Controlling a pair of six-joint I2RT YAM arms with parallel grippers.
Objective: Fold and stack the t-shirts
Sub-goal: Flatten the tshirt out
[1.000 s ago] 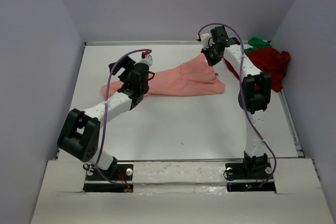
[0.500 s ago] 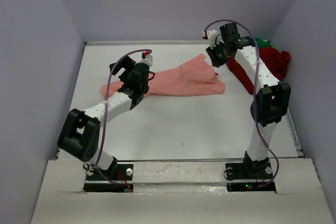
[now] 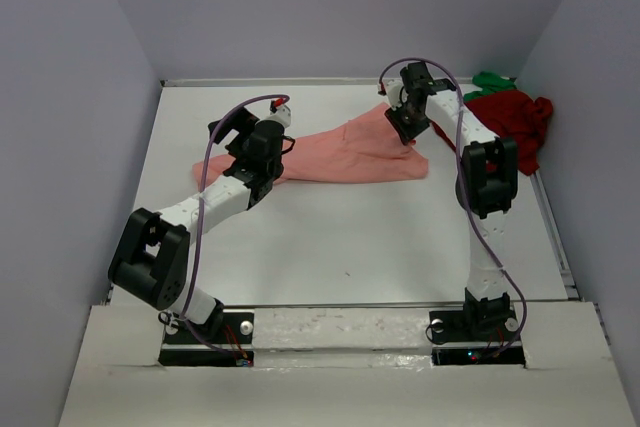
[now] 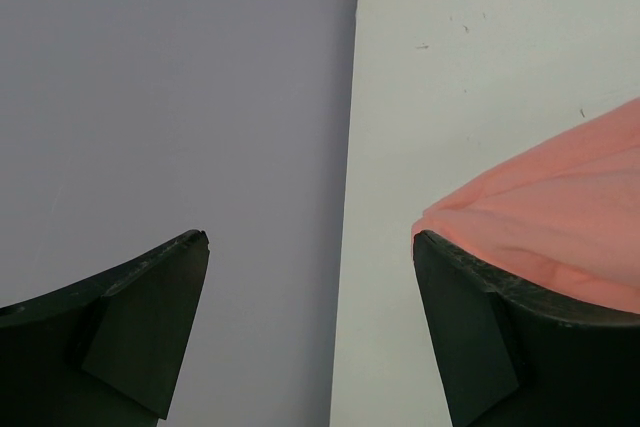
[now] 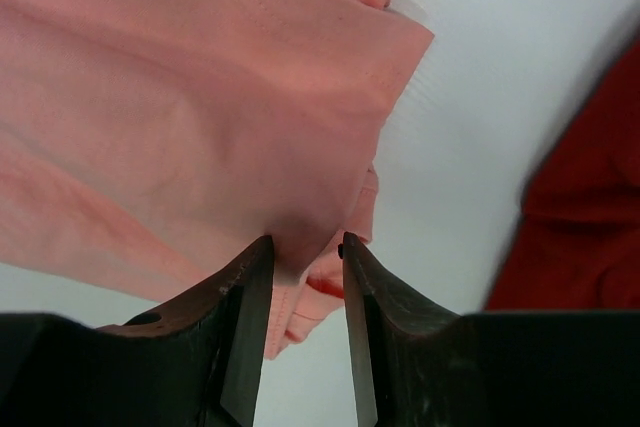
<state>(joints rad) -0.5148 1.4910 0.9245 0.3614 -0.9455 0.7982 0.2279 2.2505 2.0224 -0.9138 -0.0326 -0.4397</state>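
**Top external view: nothing folded, both arms at the salmon-pink t-shirt**

Top external shows the salmon-pink t-shirt (image 3: 350,152) spread loosely across the far middle of the table (image 3: 350,247). It is wrinkled, uneven and more than one layer deep, with cloth doubled over on itself at the right end. The dark red t-shirt (image 3: 515,122) lies bunched just right of it, apart from its right end. The green t-shirt (image 3: 492,80) is a small crumple behind the red one, touching it and farther from the pink one.

The left gripper (image 4: 310,242) sits at the pink shirt's left end. Its jaws are spread wide and hold nothing, and the cloth edge lies just beside one finger. The right gripper (image 5: 305,242) sits at the shirt's far right corner, near the sleeve hem. Its jaws are only slightly apart, with the tips right at the cloth, and no clear pinch shows.

Progress looks very early. None of the three shirts is folded and there is no stack. The pink shirt seems to be at the flattening or corner-grabbing stage, and the red and green ones look untouched. All folds and the stacking are left to do.

No bin, tray or basket is in view. All the shirts lie directly on the table.
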